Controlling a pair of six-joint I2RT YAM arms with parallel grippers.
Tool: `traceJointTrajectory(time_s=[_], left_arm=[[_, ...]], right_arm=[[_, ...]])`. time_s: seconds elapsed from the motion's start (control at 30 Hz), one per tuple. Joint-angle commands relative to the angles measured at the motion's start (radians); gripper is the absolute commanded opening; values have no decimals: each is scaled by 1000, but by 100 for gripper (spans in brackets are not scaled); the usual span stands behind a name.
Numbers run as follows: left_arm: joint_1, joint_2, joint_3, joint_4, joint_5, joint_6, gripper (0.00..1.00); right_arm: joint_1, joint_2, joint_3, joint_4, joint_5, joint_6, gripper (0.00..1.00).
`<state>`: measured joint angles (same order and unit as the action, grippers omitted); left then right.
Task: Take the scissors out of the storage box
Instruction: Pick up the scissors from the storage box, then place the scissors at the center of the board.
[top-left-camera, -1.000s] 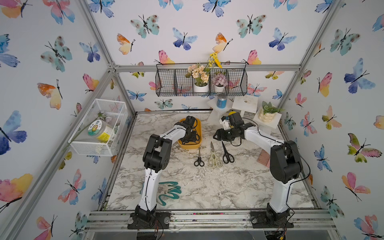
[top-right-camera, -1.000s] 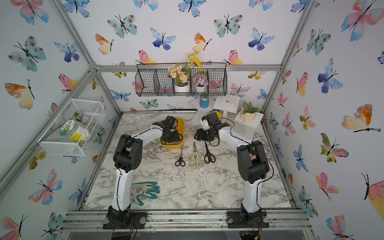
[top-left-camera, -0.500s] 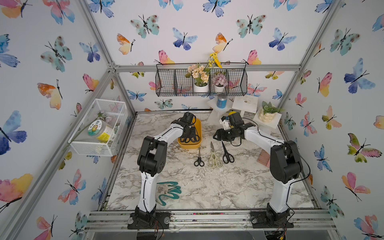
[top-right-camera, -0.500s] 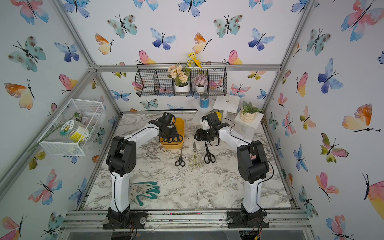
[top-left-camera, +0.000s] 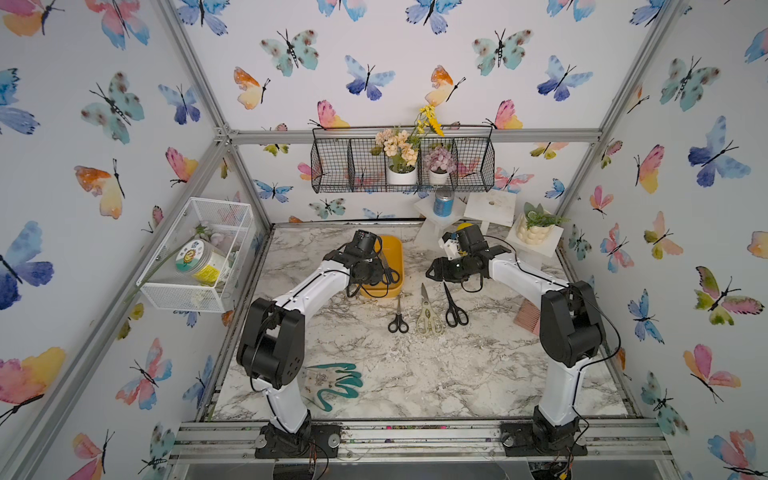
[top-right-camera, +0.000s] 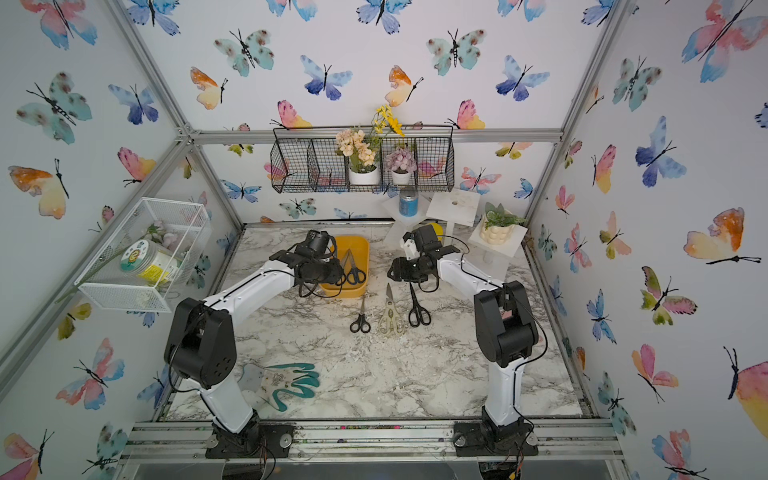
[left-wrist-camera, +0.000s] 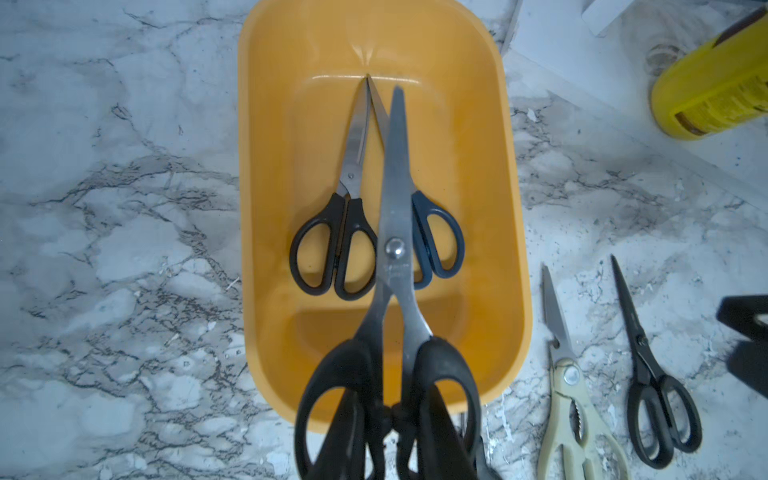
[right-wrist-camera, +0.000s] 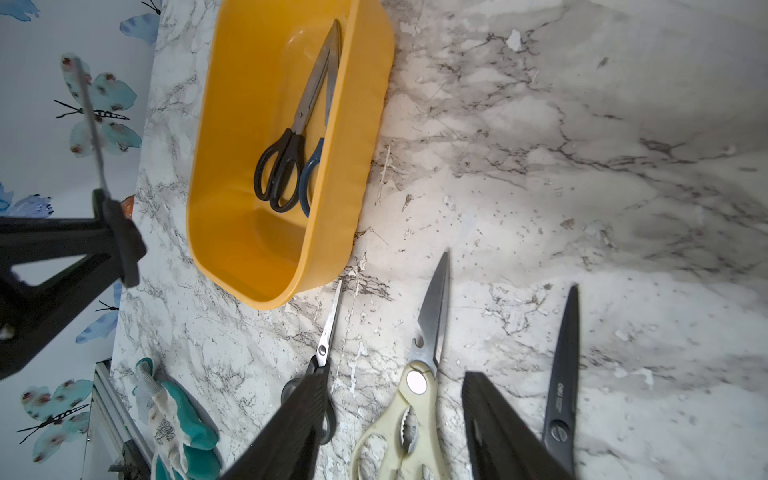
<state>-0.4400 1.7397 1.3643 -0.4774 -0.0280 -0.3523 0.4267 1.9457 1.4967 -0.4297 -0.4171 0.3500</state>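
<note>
My left arm reaches forward, elbow up and wrist tipped down, and my left tool (left-wrist-camera: 392, 432) is clamped on the handles of the big black-handled scissors (left-wrist-camera: 395, 232). They hang in the air with the blades closed and pointing away from the tool, right above the storage box (left-wrist-camera: 270, 166). Below them, on the yellow-orange floor of the box, a black-handled pair (left-wrist-camera: 347, 208) and a blue-handled pair (left-wrist-camera: 436, 237) lie side by side, touching, tips toward the far wall. My right arm stretches forward and bends inward. My right tool (right-wrist-camera: 392, 382) is held about half open with nothing between its fingers, hovering low over the tabletop (top-left-camera: 457, 374). Directly under it lie the cream shears (top-left-camera: 428, 316). The small black scissors (top-left-camera: 398, 322) sit to one side of them and the all-black scissors (top-left-camera: 453, 309) to the other, all three in a row just outside the box. The surface is white-and-grey marble, a bit crumb-strewn. A teal glove (top-left-camera: 336, 384) lies back near my left base, and butterfly-print walls close the cell in.
</note>
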Motion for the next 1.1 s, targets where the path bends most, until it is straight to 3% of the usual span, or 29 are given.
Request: traceJointTrajectory(time_s=[0.0, 0.27, 0.5, 0.73, 1.07], left_arm=[[-31, -128, -97, -1, -21, -32, 8], [-118, -342, -350, -1, -43, -153, 8], [-197, -429, -501, -12, -49, -237, 9], [-226, -385, -596, 51, -45, -278, 9], [-218, -189, -506, 128, -60, -257, 9]], right_arm=[[4, -23, -7, 2, -24, -11, 58], [6, -10, -1, 2, -32, -20, 58], [8, -7, -3, 3, -38, -26, 58], [9, -11, -2, -2, -38, -32, 58], [9, -31, -16, -12, -34, -40, 58]])
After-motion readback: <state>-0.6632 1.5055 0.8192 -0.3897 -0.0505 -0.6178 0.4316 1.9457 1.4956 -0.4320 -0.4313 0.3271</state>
